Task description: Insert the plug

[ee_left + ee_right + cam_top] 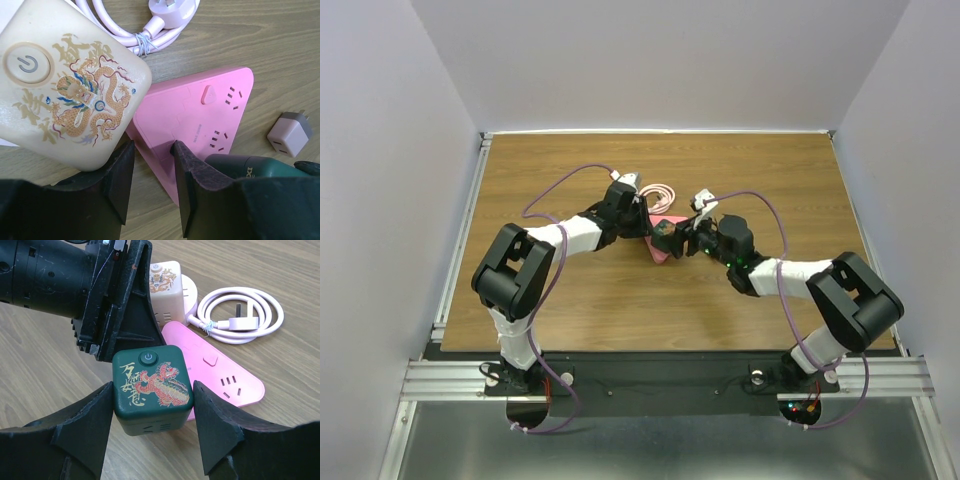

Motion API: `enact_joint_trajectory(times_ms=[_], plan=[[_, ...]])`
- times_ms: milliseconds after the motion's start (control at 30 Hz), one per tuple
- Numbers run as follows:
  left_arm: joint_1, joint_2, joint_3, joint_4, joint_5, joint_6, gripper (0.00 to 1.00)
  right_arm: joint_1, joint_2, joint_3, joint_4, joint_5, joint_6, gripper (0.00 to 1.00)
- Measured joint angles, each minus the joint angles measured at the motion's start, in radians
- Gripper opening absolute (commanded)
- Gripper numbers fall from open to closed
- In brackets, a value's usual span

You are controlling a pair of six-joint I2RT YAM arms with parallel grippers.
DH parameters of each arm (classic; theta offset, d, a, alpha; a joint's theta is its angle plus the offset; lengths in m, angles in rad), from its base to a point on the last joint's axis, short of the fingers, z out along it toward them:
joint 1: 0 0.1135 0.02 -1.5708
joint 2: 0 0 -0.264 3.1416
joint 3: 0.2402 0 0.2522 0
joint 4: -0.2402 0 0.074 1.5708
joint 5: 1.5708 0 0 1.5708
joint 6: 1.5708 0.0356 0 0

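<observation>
My left claw (152, 147) reaches in over the middle of the table (770, 170), somewhat nearer the far edge than the near one. Its fingers (120, 175) are part open with one corner of the pink power strip (200, 115) between them, but they do not pinch that corner. Hard against the left finger stands a cream cube (70, 80) with a golden dragon and a round power button on its top face. It overlaps the strip's left edge, and I cannot tell whether it is plugged in there. Toward the far edge, behind the cube, lies a coiled pink cable (142, 37), tied in its middle, with its three-pin head flat on the wood.

The strip lies flat, a rounded triangle with two socket groups and a small switch facing up. To its right, my right claw (153, 384) pinches the green cube adapter (150, 390), one finger pressed on each side, with its dragon face and power button upward. The adapter hangs over the strip's corner nearest the near edge; whether it touches I cannot tell. A small lilac plug (290, 134) lies on the table just beyond the strip, toward the right edge.
</observation>
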Motion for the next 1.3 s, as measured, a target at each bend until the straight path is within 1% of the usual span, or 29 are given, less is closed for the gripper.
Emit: enact_joint_trajectory(times_ms=[467, 800, 1100, 1300], plan=[[0.003, 0.0, 0.0, 0.0, 0.017, 0.006, 0.46, 0.036, 0.0, -0.05, 0.094, 0.052, -0.002, 0.0], [0.018, 0.002, 0.0, 0.0, 0.049, 0.01, 0.45, 0.041, -0.004, -0.054, 0.094, 0.068, -0.002, 0.0], [0.026, 0.002, 0.0, 0.0, 0.064, 0.014, 0.45, 0.041, -0.067, -0.086, 0.093, 0.087, -0.002, 0.0], [0.027, 0.002, 0.0, 0.0, 0.072, 0.018, 0.45, 0.041, -0.068, -0.086, 0.095, 0.093, -0.003, 0.01]])
